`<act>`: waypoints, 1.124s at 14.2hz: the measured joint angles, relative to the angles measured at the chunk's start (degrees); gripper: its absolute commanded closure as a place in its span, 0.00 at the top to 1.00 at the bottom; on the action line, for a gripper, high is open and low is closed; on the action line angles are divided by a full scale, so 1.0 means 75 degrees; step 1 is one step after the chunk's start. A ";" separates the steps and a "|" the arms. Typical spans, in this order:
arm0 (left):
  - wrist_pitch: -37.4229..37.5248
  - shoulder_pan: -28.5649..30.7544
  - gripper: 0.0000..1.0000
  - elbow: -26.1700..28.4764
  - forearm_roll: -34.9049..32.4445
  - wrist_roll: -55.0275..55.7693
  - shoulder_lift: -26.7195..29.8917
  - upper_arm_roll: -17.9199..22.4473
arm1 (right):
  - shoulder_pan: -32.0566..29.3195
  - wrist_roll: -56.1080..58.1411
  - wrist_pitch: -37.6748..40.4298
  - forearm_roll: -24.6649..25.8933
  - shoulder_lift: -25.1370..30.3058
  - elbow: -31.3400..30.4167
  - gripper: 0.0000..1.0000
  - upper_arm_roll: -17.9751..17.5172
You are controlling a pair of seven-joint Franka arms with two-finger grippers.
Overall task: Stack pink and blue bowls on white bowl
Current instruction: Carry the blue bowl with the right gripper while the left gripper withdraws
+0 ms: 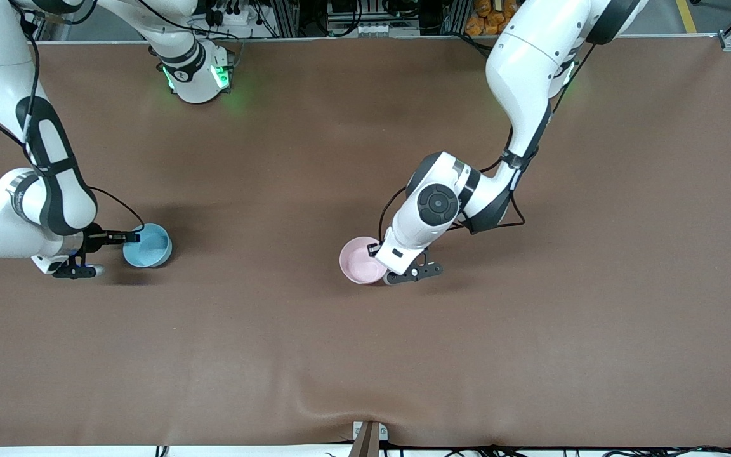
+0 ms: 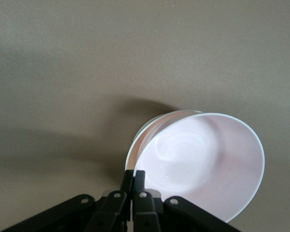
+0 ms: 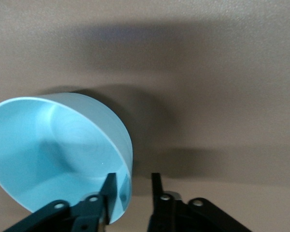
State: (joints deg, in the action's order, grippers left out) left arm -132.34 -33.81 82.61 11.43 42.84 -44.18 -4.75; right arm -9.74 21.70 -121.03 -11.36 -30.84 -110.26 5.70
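Note:
The pale pink bowl (image 1: 361, 260) is near the table's middle; in the left wrist view (image 2: 203, 159) it lies tilted inside the white bowl (image 2: 139, 139), of which only a thin rim shows beneath it. My left gripper (image 1: 376, 249) is shut on the pink bowl's rim (image 2: 134, 173). The light blue bowl (image 1: 148, 245) stands on the table toward the right arm's end. My right gripper (image 1: 132, 238) is open astride its wall (image 3: 133, 178), one finger inside the bowl (image 3: 53, 145) and one outside, not touching it.
The brown table mat (image 1: 365, 355) has a raised wrinkle at the edge nearest the front camera. The right arm's base (image 1: 197, 70) stands at the table's edge farthest from that camera.

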 measured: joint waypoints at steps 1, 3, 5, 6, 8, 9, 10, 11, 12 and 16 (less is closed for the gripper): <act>-0.0053 0.0000 0.00 0.0000 0.0000 0.0000 -0.0033 0.0000 | -0.0001 0.0000 0.0001 -0.0003 -0.0005 0.0041 0.00 0.0000; -0.0127 0.0000 0.22 0.0000 0.0000 0.0000 -0.0104 0.0000 | -0.0002 0.0000 0.0051 -0.0007 -0.0008 0.0191 0.00 0.0000; -0.0184 -0.0002 1.00 -0.0001 0.0000 0.0000 -0.0148 -0.0002 | -0.0003 0.0004 0.0349 -0.0008 -0.0008 0.0484 0.00 0.0000; -0.0193 -0.0004 1.00 -0.0002 0.0000 0.0000 -0.0151 -0.0003 | -0.0003 0.0006 0.0607 -0.0008 -0.0008 0.0703 0.00 0.0000; -0.0225 -0.0006 1.00 -0.0047 0.0000 0.0000 -0.0147 -0.0006 | -0.0003 0.0012 0.1208 -0.0009 -0.0006 0.1252 0.00 -0.0004; -0.0235 -0.0007 1.00 -0.0103 0.0000 0.0000 -0.0133 -0.0007 | -0.0003 0.0013 0.1476 -0.0011 -0.0004 0.1511 0.00 -0.0009; -0.0238 -0.0006 1.00 -0.0182 0.0000 0.0000 -0.0094 -0.0006 | -0.0001 0.0013 0.1715 -0.0014 -0.0003 0.1752 0.00 -0.0025; -0.0199 0.0005 1.00 -0.0240 0.0000 0.0000 -0.0011 0.0011 | 0.0008 0.0013 0.1931 -0.0017 -0.0002 0.1971 0.00 -0.0047; -0.0067 0.0023 1.00 -0.0265 0.0000 0.0000 0.0120 0.0050 | 0.0030 0.0013 0.2102 -0.0024 -0.0001 0.2164 0.00 -0.0072; 0.1012 0.0154 1.00 -0.0321 -0.0557 -0.0016 0.0898 0.0532 | 0.0469 -0.0446 0.2335 -0.0309 -0.0003 0.2448 0.00 -0.0162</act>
State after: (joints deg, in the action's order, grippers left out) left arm -124.75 -32.65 80.20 7.25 42.71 -37.44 -0.76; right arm -6.22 18.35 -103.52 -13.67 -30.87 -91.90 4.49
